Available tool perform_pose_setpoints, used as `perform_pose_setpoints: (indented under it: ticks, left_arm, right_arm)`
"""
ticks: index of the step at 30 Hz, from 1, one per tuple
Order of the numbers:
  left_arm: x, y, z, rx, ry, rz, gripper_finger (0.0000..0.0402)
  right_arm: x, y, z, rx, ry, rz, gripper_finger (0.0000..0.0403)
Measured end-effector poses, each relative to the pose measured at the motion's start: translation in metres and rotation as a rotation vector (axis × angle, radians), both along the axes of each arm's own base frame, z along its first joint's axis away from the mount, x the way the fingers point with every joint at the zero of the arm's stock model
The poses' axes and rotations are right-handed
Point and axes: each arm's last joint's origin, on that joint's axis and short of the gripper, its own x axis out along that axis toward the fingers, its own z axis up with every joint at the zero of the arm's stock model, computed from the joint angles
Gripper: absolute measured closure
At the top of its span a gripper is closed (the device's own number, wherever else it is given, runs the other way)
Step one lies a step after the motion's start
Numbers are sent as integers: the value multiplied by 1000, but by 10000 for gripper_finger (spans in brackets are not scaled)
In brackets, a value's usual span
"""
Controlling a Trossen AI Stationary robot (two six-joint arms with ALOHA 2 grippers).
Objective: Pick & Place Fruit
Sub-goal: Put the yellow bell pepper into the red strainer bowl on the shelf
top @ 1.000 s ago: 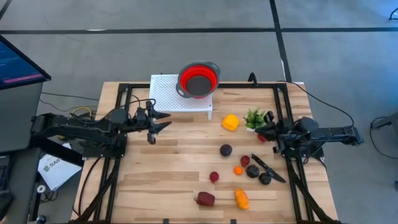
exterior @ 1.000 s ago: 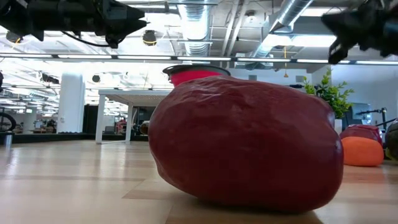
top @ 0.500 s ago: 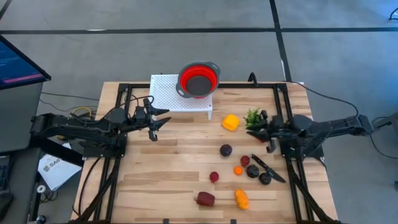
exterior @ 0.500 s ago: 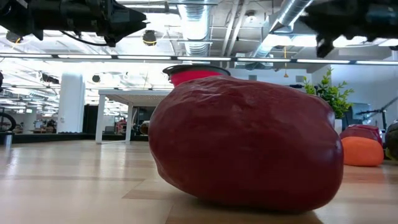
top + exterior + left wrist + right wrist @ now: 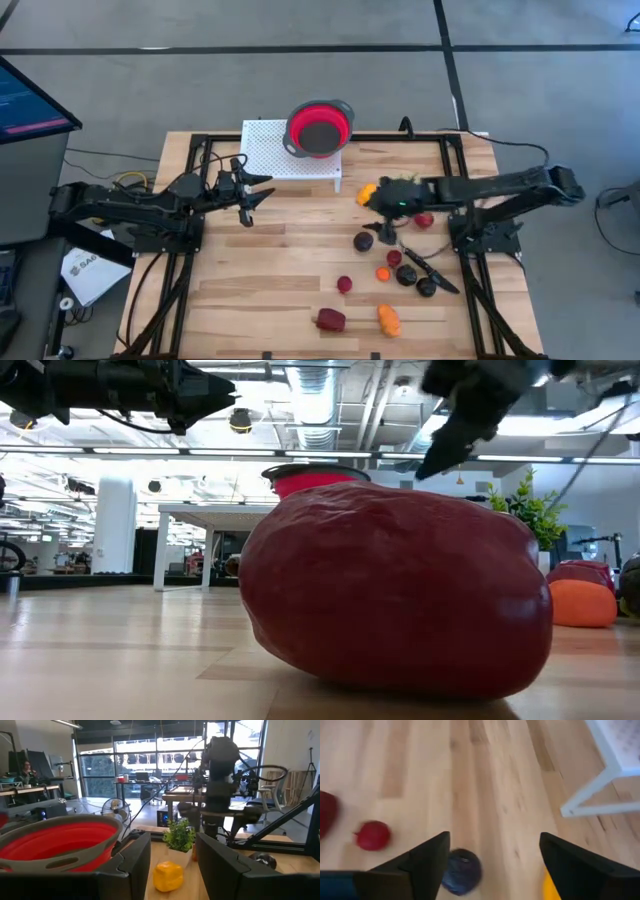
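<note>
The fruit lie scattered on the wooden table: a yellow one (image 5: 368,190), a dark purple one (image 5: 363,241), a red one (image 5: 424,220), and several more red, orange and dark pieces nearer the front, with a maroon one (image 5: 331,320) nearest. My right gripper (image 5: 378,222) hangs open over the table's middle, well above the dark purple fruit (image 5: 462,870), touching nothing. The yellow fruit (image 5: 550,887) shows beside its other finger. My left gripper (image 5: 258,195) waits open at the left, in front of the white rack, with nothing between its fingers (image 5: 172,839).
A red bowl (image 5: 320,127) sits on a white perforated rack (image 5: 275,150) at the table's far edge. A small green plant (image 5: 405,182) stands under my right arm. A black-handled knife (image 5: 430,268) lies among the front right fruit. Bare wood lies left of the fruit.
My right gripper has swung from the table's right edge beside the plant toward the left, out over the middle, and now hangs above the dark purple fruit. The fruit have stayed where they lay.
</note>
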Motion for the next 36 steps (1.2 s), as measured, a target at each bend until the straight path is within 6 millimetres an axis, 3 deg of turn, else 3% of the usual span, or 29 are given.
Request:
perform_pose_setpoints:
  ticks: [7, 13, 18, 26, 36]
  left_arm:
    - [0, 0, 0, -2, 2, 0, 252]
    - [0, 0, 0, -3, 2, -1, 252]
    - [0, 0, 0, -3, 6, -1, 252]
    - [1, 0, -1, -4, 12, -1, 252]
    - [11, 1, -13, -22, 81, -2, 252]
  right_arm:
    - [36, -42, -20, 18, 311, -140, 72]
    - [37, -78, -49, 52, 436, -257, 77]
    - [37, -96, -62, 69, 476, -311, 76]
    - [42, -106, -76, 61, 493, -298, 76]
    - [44, -102, -78, 53, 496, -284, 111]
